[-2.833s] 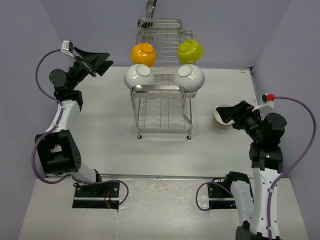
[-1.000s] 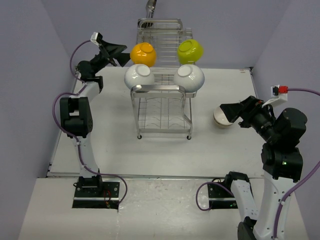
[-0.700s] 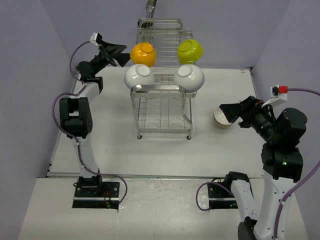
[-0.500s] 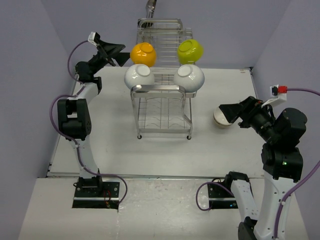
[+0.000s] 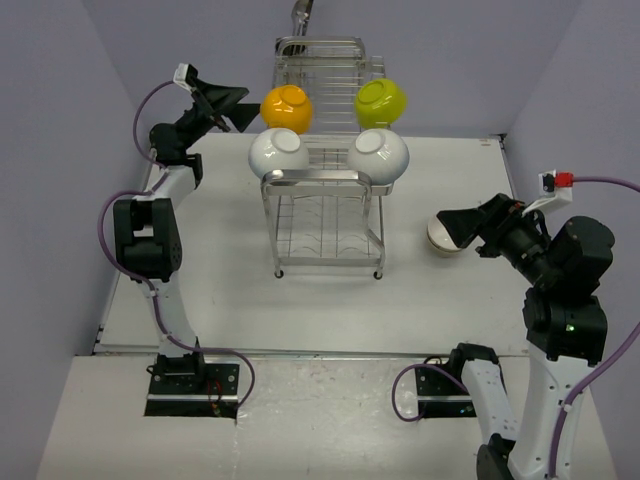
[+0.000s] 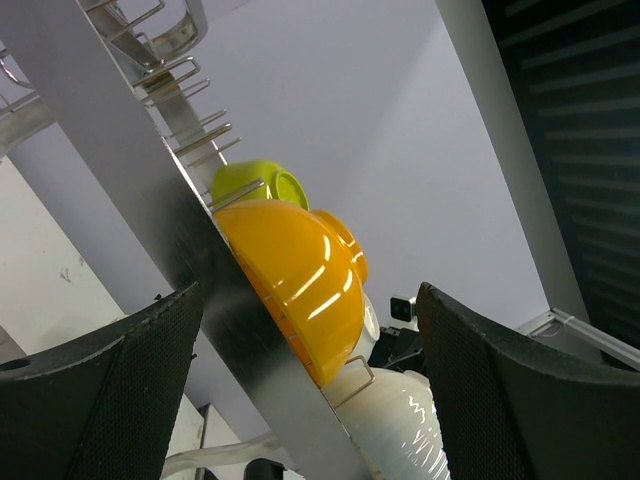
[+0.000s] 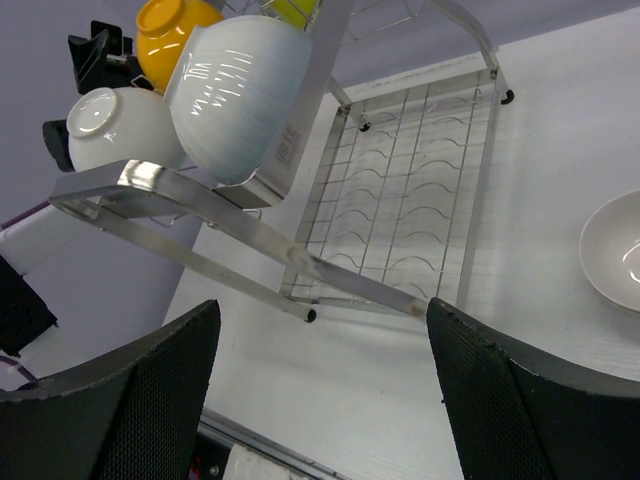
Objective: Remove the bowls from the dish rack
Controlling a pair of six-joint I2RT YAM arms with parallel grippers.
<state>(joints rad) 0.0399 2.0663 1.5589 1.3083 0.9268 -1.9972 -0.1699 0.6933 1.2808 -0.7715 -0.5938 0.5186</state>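
Observation:
The chrome dish rack (image 5: 322, 190) stands mid-table. On its upper tier hang an orange-yellow bowl (image 5: 286, 107), a lime green bowl (image 5: 380, 100) and two white bowls (image 5: 277, 152) (image 5: 381, 153). Another white bowl (image 5: 438, 242) sits on the table to the right of the rack. My left gripper (image 5: 232, 105) is open and empty just left of the orange bowl, which shows between its fingers in the left wrist view (image 6: 295, 285). My right gripper (image 5: 455, 228) is open and empty, raised over the table bowl. That bowl also shows in the right wrist view (image 7: 615, 250).
The rack's lower wire tier (image 7: 410, 220) holds nothing. A chrome cutlery holder (image 5: 292, 45) sits at the rack's back. Purple walls close in the white table (image 5: 200, 270) on the left, right and back.
My left gripper has swung right from the far left to beside the orange bowl. My right gripper has risen higher above the table bowl and has held still since.

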